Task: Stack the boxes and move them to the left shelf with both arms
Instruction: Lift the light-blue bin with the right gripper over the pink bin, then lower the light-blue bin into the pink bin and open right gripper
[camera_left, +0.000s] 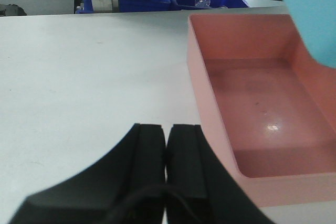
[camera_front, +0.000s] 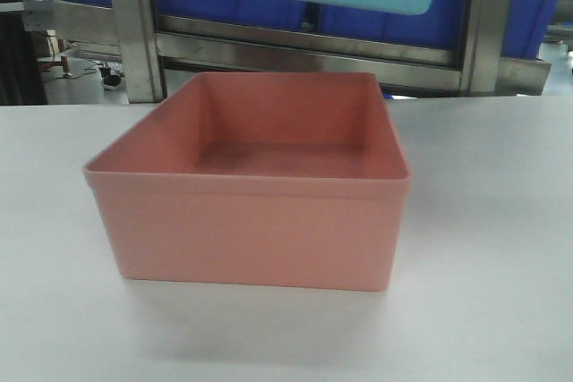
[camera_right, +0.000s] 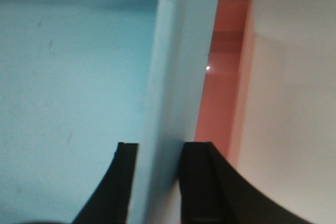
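- Right pincer [camera_right: 155,153] is clamped on a side wall of the light blue open-top plastic bin [camera_right: 63,77], which is held in the air above the salmon pink open-top plastic bin [camera_front: 251,221].
- Left pincer [camera_left: 166,135], fingers pressed together, hovers just beside the pink bin's rim.
- White table [camera_front: 501,248] lies bare around the pink bin, with the stainless-steel rack [camera_front: 139,33] behind.

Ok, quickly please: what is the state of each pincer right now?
Left pincer: closed, holding nothing.
Right pincer: closed on the wall of the light blue bin.
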Available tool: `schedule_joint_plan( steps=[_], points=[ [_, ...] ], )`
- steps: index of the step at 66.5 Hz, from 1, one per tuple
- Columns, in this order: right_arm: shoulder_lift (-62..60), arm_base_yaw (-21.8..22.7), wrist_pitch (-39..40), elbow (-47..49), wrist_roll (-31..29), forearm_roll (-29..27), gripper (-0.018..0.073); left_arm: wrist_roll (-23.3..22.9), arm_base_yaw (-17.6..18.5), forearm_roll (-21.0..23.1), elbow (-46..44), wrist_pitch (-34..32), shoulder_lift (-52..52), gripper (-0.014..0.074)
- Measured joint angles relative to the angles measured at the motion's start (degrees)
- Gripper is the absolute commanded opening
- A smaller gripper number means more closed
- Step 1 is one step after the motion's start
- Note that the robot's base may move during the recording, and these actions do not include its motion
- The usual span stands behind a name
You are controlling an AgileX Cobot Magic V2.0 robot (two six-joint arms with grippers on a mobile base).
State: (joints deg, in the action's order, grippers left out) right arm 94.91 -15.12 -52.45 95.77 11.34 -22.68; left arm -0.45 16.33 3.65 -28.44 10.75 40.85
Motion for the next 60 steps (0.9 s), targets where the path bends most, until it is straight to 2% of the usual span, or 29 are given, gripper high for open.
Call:
schedule_joint_plan(
  steps=[13,32,60],
  points=[
    [4.6,-2.8,0.1,-0.4,0.3,1.7,0.0057,0.0,0.0,0.0,0.0,0.0,0.0,-0.001],
    [8.1,-2.9,3.3,-3.7,0.6,6.1,0.0057,0.0,0.0,0.0,0.0,0.0,0.0,-0.001],
    [8.2,-2.9,9.9,-9.9,0.6,6.0,0.0057,0.0,0.0,0.0,0.0,0.0,0.0,-0.001]
  ],
)
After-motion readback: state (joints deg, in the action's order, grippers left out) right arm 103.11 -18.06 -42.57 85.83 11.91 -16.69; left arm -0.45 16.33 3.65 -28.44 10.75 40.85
